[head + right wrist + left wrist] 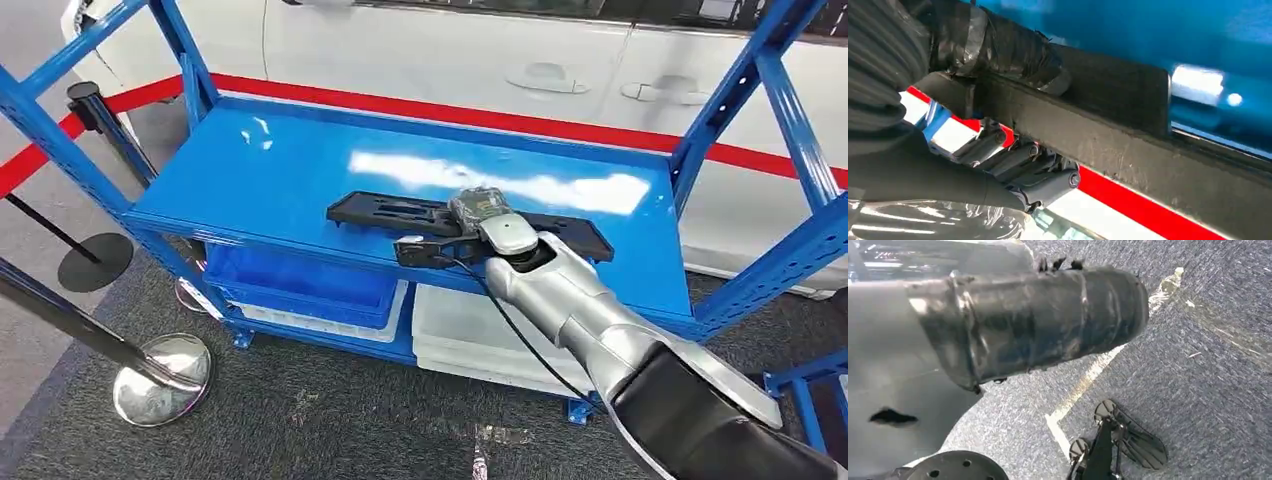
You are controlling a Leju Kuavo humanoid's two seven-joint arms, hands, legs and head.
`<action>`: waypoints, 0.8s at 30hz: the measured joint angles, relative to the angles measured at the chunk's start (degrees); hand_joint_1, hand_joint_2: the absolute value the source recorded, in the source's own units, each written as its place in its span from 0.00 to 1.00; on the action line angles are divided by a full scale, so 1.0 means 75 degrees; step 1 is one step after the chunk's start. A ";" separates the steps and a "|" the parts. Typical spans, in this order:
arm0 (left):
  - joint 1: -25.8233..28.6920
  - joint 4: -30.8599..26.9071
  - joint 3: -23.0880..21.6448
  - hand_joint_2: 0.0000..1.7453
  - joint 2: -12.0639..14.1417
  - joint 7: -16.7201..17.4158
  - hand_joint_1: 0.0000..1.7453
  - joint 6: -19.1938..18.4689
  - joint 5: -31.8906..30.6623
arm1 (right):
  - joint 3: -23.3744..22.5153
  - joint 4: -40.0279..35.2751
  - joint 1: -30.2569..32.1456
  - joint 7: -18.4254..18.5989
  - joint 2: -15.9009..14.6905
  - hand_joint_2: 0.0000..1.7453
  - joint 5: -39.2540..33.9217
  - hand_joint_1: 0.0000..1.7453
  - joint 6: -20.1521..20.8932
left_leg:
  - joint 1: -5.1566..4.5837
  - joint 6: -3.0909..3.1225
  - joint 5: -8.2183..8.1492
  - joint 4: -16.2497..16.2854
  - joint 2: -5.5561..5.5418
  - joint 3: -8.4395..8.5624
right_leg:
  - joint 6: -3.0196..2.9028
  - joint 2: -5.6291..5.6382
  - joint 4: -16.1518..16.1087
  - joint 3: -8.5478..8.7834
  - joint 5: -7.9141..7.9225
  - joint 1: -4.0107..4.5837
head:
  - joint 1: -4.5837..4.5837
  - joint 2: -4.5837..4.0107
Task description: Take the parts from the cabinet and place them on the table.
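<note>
Silver and grey, the right hand (478,212) is seen reaching over the front edge of the blue shelf (300,165) and is closed around a long black part (400,212). In the right wrist view, the taped thumb (1013,55) is pressed on one face of the part (1108,130) while the darker fingers (1023,170) are curled under its other face. The part is laid lengthwise near the front of the cabinet's top shelf, its ends extending past the hand on both sides. Below it, a blue bin (300,280) and a white bin (470,335) are stored. The left hand (1028,322) is held above grey carpet (1208,390); whether its fingers are apart or together cannot be told.
</note>
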 joint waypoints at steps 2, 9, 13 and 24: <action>0.0001 0.0000 0.0000 0.00 0.0038 -0.0032 0.00 -0.0015 0.0009 | 0.0000 0.0000 -0.0001 -0.0021 0.0000 1.00 -0.0003 1.00 -0.0018 | 0.0012 -0.0007 0.0005 -0.0009 0.0000 0.0005 | -0.0001 0.0000 0.0002 0.0000 -0.0001 0.0009 | -0.0003 0.0000; 0.0002 0.0000 0.0000 0.00 0.0105 -0.0149 0.00 -0.0113 0.0082 | 0.0000 0.0006 0.0009 0.0003 0.0000 1.00 0.0093 1.00 -0.0328 | 0.0020 -0.0035 0.0022 -0.0046 0.0000 0.0022 | -0.0003 0.0001 0.0003 -0.0002 -0.0001 0.0015 | -0.0003 0.0000; 0.0005 0.0000 0.0000 0.00 0.0102 -0.0207 0.00 -0.0143 0.0090 | 0.0006 -0.0023 -0.0017 0.0198 0.0000 1.00 0.0391 1.00 -0.1128 | 0.0021 -0.0036 0.0023 -0.0052 -0.0002 0.0022 | -0.0004 0.0005 0.0004 -0.0003 0.0000 0.0018 | 0.0000 0.0000; 0.0002 0.0000 0.0000 0.00 0.0102 -0.0216 0.00 -0.0172 0.0087 | 0.0073 -0.0076 -0.0048 0.0236 0.0003 1.00 0.0589 1.00 -0.1370 | 0.0021 -0.0039 0.0021 -0.0054 -0.0002 0.0023 | -0.0008 0.0009 0.0005 -0.0006 -0.0001 0.0017 | 0.0000 0.0000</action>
